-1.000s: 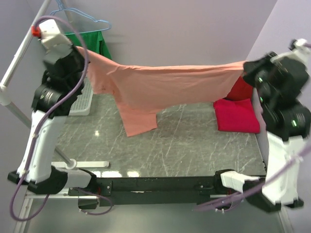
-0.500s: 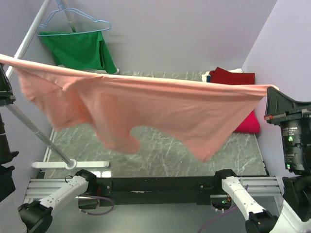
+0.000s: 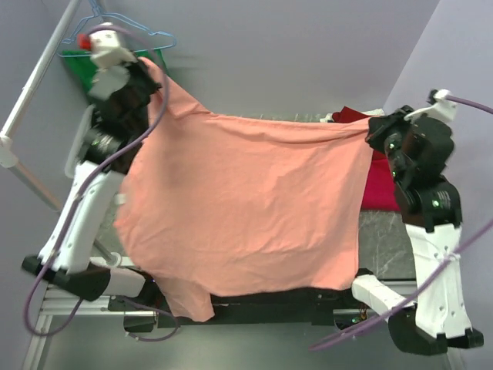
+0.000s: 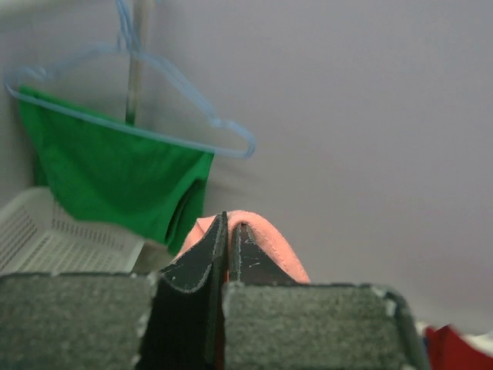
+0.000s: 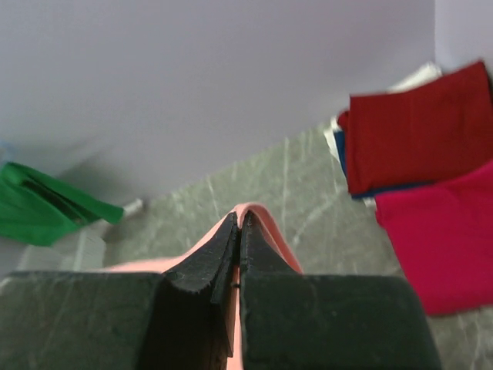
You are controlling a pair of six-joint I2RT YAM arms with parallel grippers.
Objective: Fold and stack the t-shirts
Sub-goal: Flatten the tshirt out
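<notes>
The left fingers [image 4: 192, 277] are pinched together on one corner of the salmon-pink t-shirt [image 3: 246, 208]. The right fingers [image 5: 204, 270] are clamped on another, so the shirt hangs spread in the air between the arms.

This looks like the spreading step before folding. Next it needs laying flat on bare bench [image 5: 308, 185].

The folded dark red t-shirt [image 5: 416, 131] and crimson-pink t-shirt [image 5: 439, 239] take the right side. The green garment [image 4: 115, 177], its light-blue wire hanger [image 4: 245, 146] and the white mesh basket [image 4: 46, 239] crowd the far left.

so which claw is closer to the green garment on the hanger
Left. The left claw holds the pink shirt up right beside the green garment; the right claw holds the shirt's other end across the table, by the folded dark red shirt.
</notes>
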